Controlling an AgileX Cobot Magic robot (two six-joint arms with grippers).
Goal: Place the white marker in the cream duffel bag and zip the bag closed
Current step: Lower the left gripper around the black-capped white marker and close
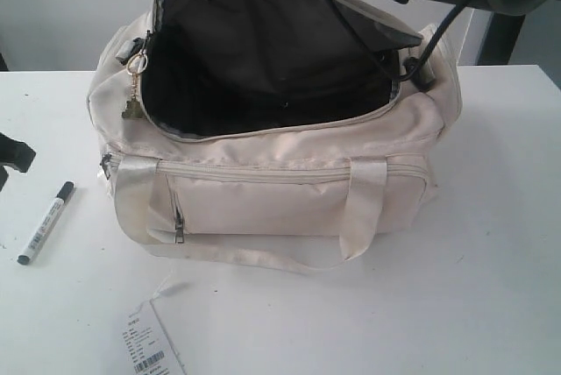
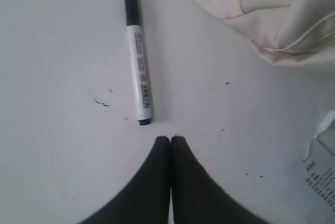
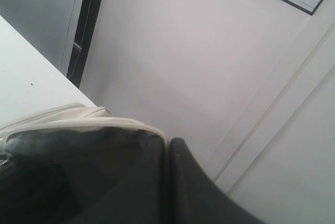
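Observation:
The white marker [image 1: 46, 222] [image 2: 138, 59] lies flat on the white table, left of the cream duffel bag [image 1: 280, 191] [image 2: 272, 9], black cap pointing away from the front edge. My left gripper [image 2: 170, 139] hovers shut and empty just short of the marker's dark end; only a dark part of it shows at the exterior view's left edge. The bag's top gapes open, showing the dark lining [image 1: 263, 68]. My right gripper [image 3: 166, 141] is shut on the cream edge of the bag's top flap [image 3: 78, 116], holding it up.
A white barcode paper tag [image 1: 151, 344] [image 2: 320, 178] lies on the table in front of the bag. The right arm and its black cables [image 1: 438, 24] hang over the bag's right end. A wall stands behind the table.

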